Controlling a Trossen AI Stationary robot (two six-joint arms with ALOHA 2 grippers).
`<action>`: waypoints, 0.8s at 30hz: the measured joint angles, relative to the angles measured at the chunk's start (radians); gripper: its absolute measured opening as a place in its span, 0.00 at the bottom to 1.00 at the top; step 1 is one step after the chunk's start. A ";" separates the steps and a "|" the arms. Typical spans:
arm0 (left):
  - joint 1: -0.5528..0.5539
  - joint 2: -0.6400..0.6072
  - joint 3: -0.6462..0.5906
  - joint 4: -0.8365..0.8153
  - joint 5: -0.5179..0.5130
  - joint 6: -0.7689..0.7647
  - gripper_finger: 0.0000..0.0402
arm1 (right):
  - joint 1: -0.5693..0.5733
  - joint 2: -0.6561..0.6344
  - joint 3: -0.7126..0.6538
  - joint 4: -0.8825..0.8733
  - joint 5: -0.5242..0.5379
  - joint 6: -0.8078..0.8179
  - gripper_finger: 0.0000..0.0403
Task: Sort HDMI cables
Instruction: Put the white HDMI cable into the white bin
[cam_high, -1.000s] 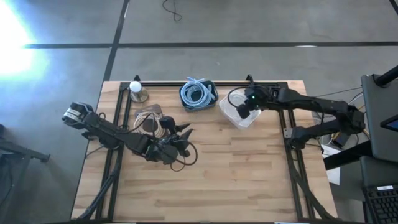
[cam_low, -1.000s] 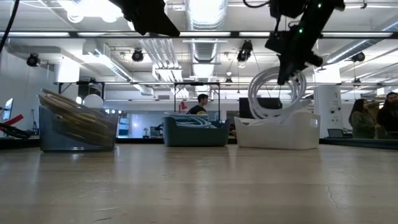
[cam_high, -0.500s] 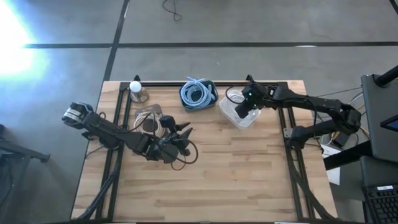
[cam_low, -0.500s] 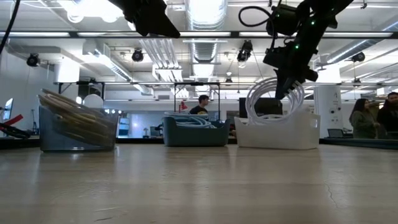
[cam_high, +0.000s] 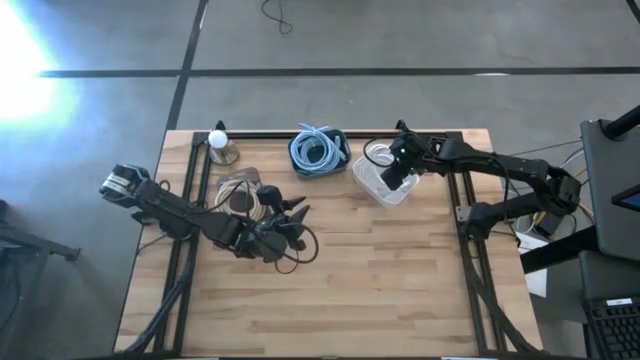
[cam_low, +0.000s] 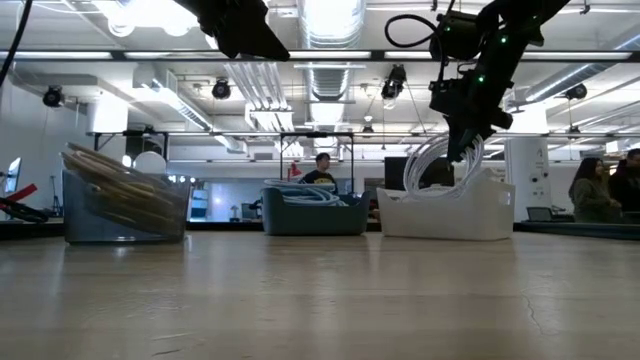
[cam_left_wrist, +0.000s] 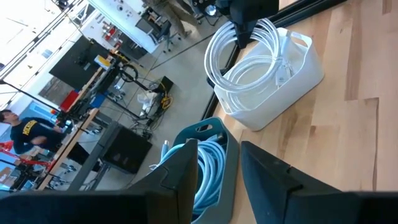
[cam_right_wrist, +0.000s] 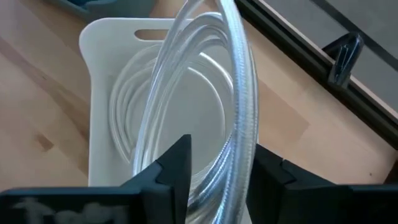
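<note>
Currently, you will find the right gripper (cam_high: 397, 172) above the white bin (cam_high: 385, 190) at the far right of the wooden table (cam_high: 400, 290). In the right wrist view its two fingers (cam_right_wrist: 176, 167) stand apart on either side of a white HDMI cable coil (cam_right_wrist: 233, 106); they do not look pressed onto it, though you cannot tell for certain whether either finger touches it. That coil stands tilted, its lower part inside the white bin and its upper loop leaning against the far rim. In the low view, note the coil (cam_low: 440, 165) rising above the bin wall directly beneath the gripper.

The left gripper (cam_high: 292, 218) is held high over the table's left-centre, just beside the clear bin (cam_high: 240, 192) holding beige-tan cable coils (cam_low: 120, 195). In the left wrist view its fingers (cam_left_wrist: 186, 171) are parted with nothing between them.

The blue bin (cam_high: 320, 152) sits at the far edge between the other two and contains light blue cable coils (cam_high: 316, 150). A small stand with a white ball (cam_high: 218, 140) occupies the far left corner.
</note>
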 joint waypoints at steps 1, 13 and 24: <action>0.000 0.000 0.000 0.000 0.000 0.000 0.31 | 0.000 0.000 0.000 0.001 0.000 0.000 0.26; 0.006 0.000 0.000 0.000 0.000 0.000 0.31 | 0.001 -0.057 0.000 0.001 -0.039 -0.024 0.04; 0.009 0.000 0.000 0.000 0.000 -0.002 0.31 | -0.005 -0.161 -0.006 0.002 -0.148 -0.003 0.04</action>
